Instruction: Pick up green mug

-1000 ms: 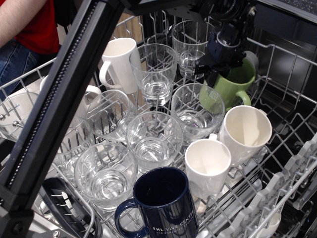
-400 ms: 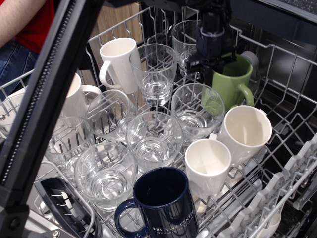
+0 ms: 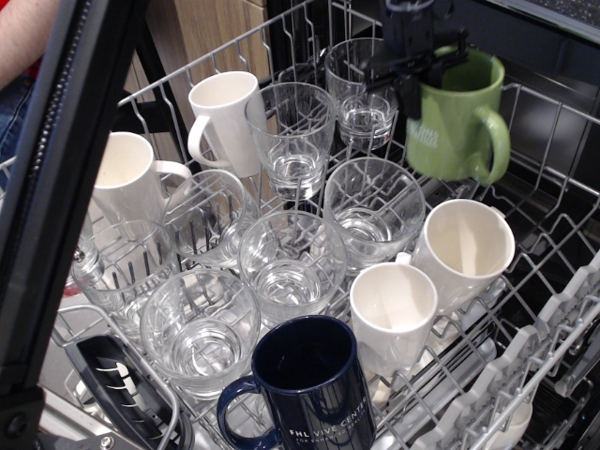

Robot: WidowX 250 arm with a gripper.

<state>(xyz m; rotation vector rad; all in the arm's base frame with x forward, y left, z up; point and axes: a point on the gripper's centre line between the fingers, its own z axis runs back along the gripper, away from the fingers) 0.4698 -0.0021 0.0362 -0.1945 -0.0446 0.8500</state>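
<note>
— Where's the green mug (image 3: 457,122)?
— Hanging above the dishwasher rack (image 3: 553,234), at its far right corner, clear of the glasses.
— And the gripper (image 3: 419,67)?
— Clamped on the mug's rim.

A black gripper (image 3: 419,64) clamps the rim of a glossy olive-green ceramic mug (image 3: 459,122), holding it upright above the wire dishwasher rack (image 3: 553,202) of clear glasses (image 3: 292,262) and white mugs (image 3: 464,246).
</note>
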